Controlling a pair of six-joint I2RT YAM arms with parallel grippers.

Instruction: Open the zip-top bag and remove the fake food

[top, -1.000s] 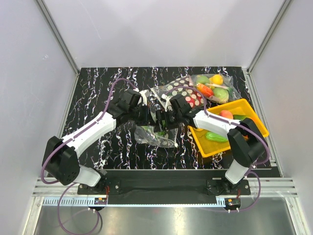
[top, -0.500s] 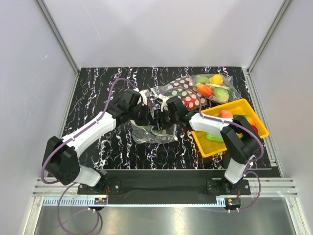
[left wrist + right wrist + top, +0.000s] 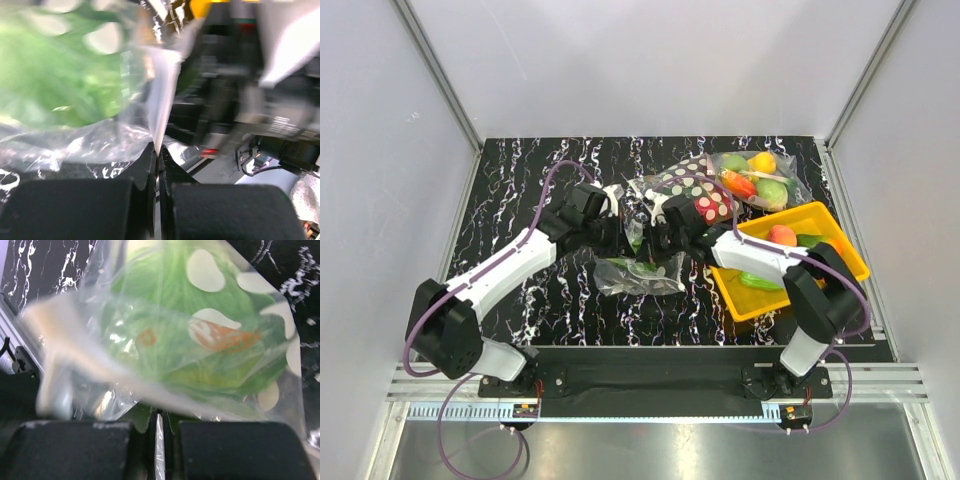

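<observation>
In the right wrist view the right gripper point(image 3: 159, 416) is clenched on a fold of the zip-top bag point(image 3: 150, 325), which bulges up just beyond its fingers. The left gripper point(image 3: 156, 150) is likewise clamped on a thin bright edge of the same film, with the bag swelling up and to the left of it. From above, the two grippers meet over the bag's far edge near the middle of the black marbled table point(image 3: 510, 200), and the bag spreads toward the near side below them. A second ago the right gripper's jaws stood wide apart at the bag. Now they have shut on it, and the left has stayed pinched. The bag is crinkly, clear and printed with pale dots, and the fake food point(image 3: 200, 357) inside shows as green leafy lettuce pressed against the film. Farther right sits a yellow tray point(image 3: 825, 228), and behind the grippers lies a dark polka-dot bag point(image 3: 690, 185)
</observation>
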